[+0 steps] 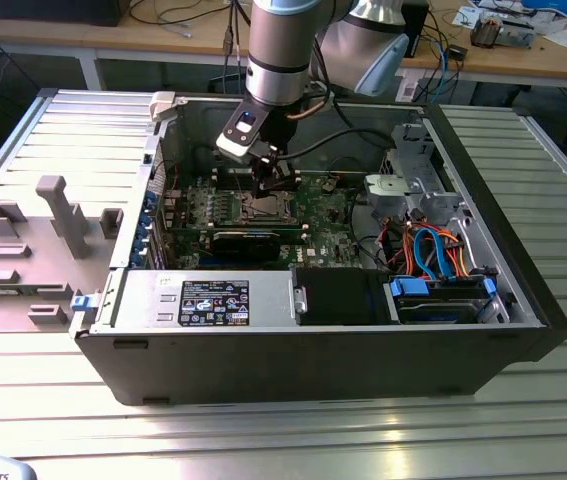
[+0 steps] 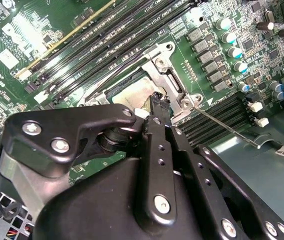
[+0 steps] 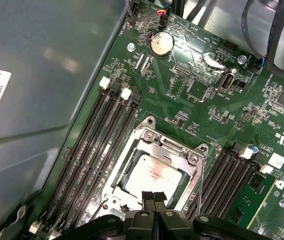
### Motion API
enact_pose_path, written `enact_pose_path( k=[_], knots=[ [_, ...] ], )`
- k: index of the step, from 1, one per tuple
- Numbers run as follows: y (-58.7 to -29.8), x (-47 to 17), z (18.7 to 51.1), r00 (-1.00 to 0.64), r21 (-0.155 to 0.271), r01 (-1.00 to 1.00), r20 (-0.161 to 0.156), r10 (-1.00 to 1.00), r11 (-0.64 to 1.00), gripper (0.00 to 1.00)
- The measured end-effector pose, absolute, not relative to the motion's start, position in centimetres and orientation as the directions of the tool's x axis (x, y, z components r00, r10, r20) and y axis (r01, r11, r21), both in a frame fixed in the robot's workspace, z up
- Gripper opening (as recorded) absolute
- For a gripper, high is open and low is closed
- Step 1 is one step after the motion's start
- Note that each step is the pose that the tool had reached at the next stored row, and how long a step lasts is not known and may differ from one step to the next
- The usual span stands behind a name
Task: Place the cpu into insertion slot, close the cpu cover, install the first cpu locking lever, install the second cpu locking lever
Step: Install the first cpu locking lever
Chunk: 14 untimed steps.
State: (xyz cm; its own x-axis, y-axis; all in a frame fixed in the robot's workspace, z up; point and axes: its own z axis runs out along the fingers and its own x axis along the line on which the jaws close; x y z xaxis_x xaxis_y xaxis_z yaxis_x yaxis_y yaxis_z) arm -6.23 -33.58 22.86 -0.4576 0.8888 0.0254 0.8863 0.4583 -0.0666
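In both wrist views the silvery-tan cpu lies flat in the insertion slot on the green board. The silvery cpu cover lies down around it as a frame. My gripper is shut, with its black fingertips pressed together at the socket's edge and nothing visible between them. One thin wire locking lever sticks out from the socket corner, over the memory slots, unlatched.
Long black memory slots run along both sides of the socket. A black bar-shaped card lies just in front of it. Orange and blue cables fill the case's right end. The case wall stands close by.
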Motion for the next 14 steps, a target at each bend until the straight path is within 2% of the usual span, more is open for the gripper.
enact_pose_path(
  k=[14],
  knots=[
    [-33.58,-6.23,22.86,-0.517,-0.067,0.853,0.025,0.855,0.518,0.11]
  ],
)
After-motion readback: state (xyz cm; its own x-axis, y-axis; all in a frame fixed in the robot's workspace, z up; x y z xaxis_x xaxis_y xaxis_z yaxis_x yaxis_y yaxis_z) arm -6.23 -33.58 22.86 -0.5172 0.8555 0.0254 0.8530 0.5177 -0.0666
